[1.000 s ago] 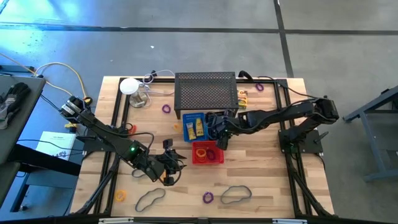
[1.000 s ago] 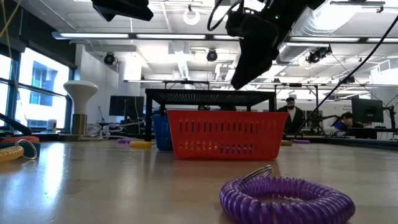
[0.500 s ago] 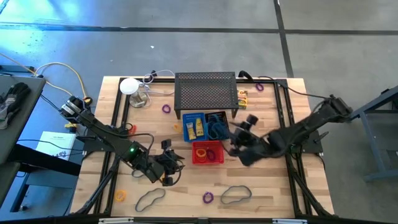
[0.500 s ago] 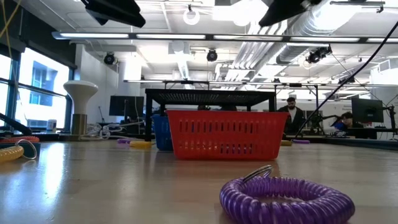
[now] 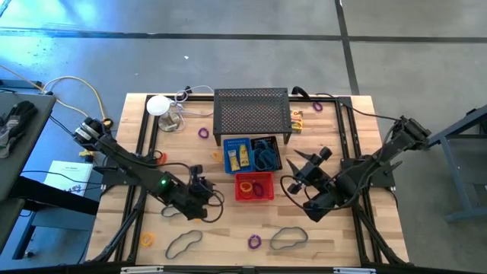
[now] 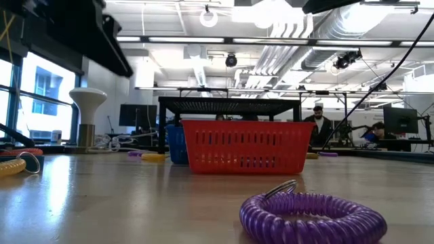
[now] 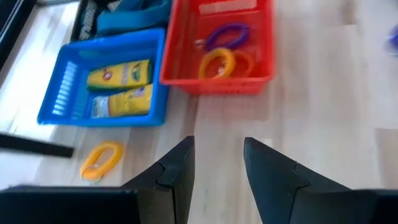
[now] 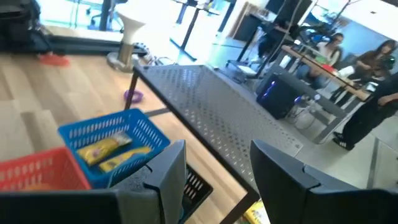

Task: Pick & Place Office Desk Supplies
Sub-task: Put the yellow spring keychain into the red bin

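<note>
1. Your sorting stands partly done: the red bin (image 7: 217, 46) at the middle of the bench (image 5: 335, 243) holds a purple ring (image 7: 227, 32) and orange rings (image 7: 219, 62), and the blue bin (image 7: 102, 87) just behind it carries two yellow boxes (image 7: 121, 87).
2. Much is still loose, by your overhead view: a purple ring (image 5: 254, 241) and two dark looped cords (image 5: 289, 237) along the near edge, a yellow ring (image 5: 146, 240) at near left, a purple ring (image 5: 204, 132) left of the black mesh rack (image 5: 253, 113), and a yellow box (image 5: 297, 119) to its right.
3. Your left gripper (image 7: 214, 171) hangs near-left of the red bin, fingers spread on nothing.
4. Your right gripper (image 8: 214, 174) hangs right of the bins, fingers apart, also empty.
</note>
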Controlling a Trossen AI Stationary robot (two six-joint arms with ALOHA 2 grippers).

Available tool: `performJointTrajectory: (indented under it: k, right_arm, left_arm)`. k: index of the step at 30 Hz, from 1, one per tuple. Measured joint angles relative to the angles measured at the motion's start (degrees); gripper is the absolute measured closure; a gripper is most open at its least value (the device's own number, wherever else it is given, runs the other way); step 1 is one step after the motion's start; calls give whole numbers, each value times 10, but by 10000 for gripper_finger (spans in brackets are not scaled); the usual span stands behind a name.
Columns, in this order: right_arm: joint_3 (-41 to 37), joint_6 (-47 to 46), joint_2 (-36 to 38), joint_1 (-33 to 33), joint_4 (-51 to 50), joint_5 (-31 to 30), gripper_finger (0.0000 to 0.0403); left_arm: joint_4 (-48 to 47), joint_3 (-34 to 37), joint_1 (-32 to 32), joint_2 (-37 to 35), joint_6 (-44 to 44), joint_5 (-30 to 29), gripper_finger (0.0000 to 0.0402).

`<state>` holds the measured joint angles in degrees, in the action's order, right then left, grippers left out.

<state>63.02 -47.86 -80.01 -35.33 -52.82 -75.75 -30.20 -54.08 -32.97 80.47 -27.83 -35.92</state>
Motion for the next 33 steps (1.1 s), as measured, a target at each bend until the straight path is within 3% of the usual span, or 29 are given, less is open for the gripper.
performJointTrajectory:
  k: [7,14,33]
  right_arm:
    - [0,0,0,2,-7,24,235]
    - [0,0,0,2,-10,53,235]
    - [0,1,0,2,-11,54,235]
  left_arm:
    - [-3,14,22,0,-8,7,271]
    - [-2,14,31,0,-33,50,271]
    - [-2,15,28,0,-37,51,271]
